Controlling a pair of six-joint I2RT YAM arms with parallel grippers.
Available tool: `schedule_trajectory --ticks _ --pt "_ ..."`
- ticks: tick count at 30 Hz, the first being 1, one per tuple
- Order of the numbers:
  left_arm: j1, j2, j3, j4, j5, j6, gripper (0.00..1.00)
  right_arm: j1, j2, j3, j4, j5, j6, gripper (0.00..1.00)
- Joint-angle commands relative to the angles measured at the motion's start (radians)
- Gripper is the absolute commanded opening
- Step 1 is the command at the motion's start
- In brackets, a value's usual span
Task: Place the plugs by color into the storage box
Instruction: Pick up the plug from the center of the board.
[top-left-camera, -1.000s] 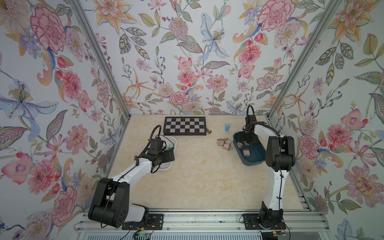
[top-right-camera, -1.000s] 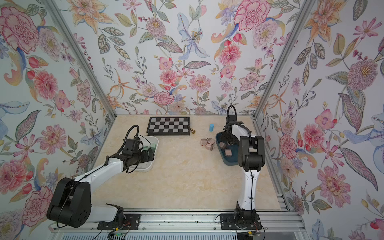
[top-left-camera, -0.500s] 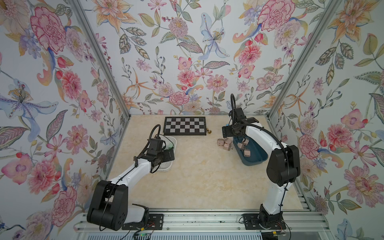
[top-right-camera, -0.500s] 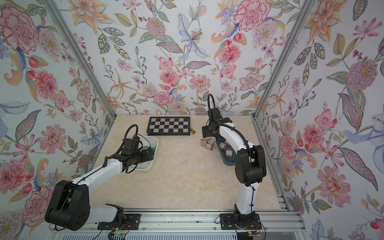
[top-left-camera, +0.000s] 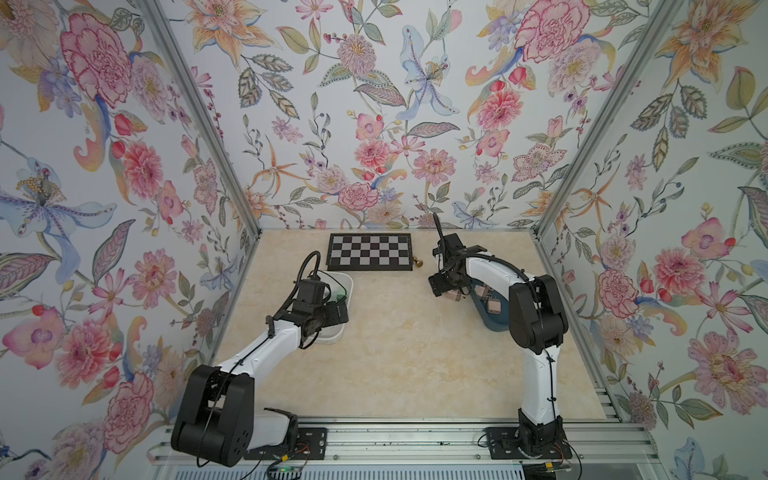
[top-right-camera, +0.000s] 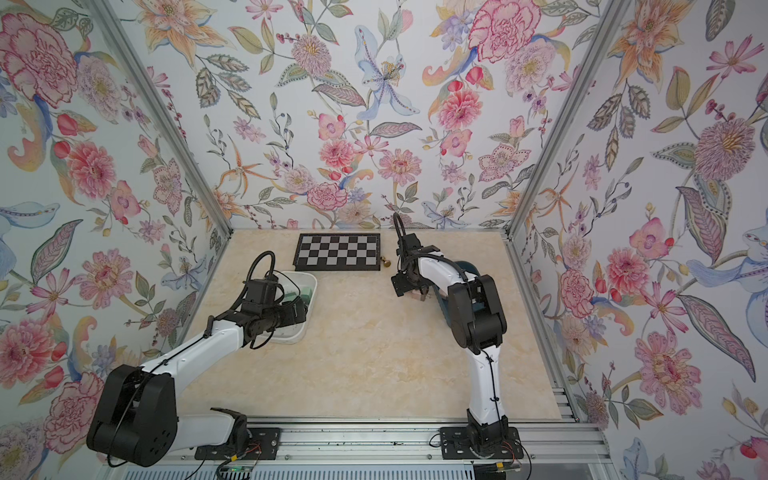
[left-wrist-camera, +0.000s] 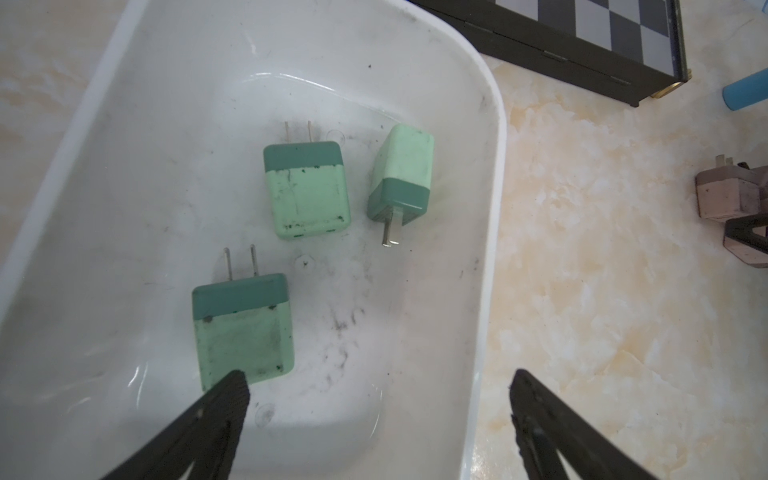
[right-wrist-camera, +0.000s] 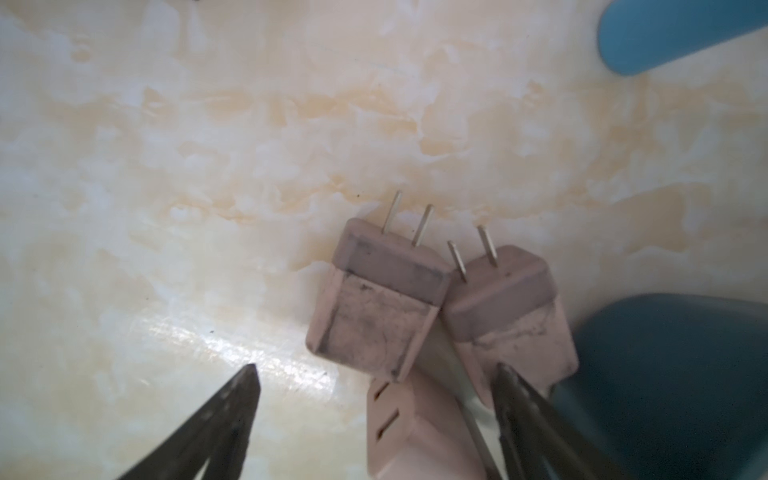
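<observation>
My left arm (top-left-camera: 262, 353) reaches low over the white bin, left fingers (left-wrist-camera: 216, 415) spread wide, while my right arm (top-left-camera: 536, 382) arches beside the chessboard's right end, right fingers (right-wrist-camera: 216, 419) parted, pointing down.
</observation>
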Motion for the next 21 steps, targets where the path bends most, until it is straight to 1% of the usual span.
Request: schedule_trajectory --ticks 1,3,7,17,21 --pt "0.009 -0.020 -0.009 -0.008 -0.008 -0.010 0.99 -0.009 0.028 0.006 -0.011 -0.008 -0.034 0.77" --pt "0.009 -0.018 -0.009 -0.006 -0.006 -0.010 0.99 -0.010 0.018 -0.019 -0.003 -0.012 -0.032 0.70" --pt "0.010 -0.012 -0.009 -0.003 -0.002 -0.011 0.99 -0.009 -0.007 -0.065 0.010 -0.010 -0.024 0.62" --pt "0.010 -0.014 -0.010 0.002 0.002 -0.011 0.99 -0.019 -0.075 -0.147 0.025 -0.012 -0.013 0.55" --pt "0.010 -0.012 -0.014 0.008 0.005 -0.014 0.99 -0.027 -0.091 -0.168 0.028 -0.034 -0.009 0.41"
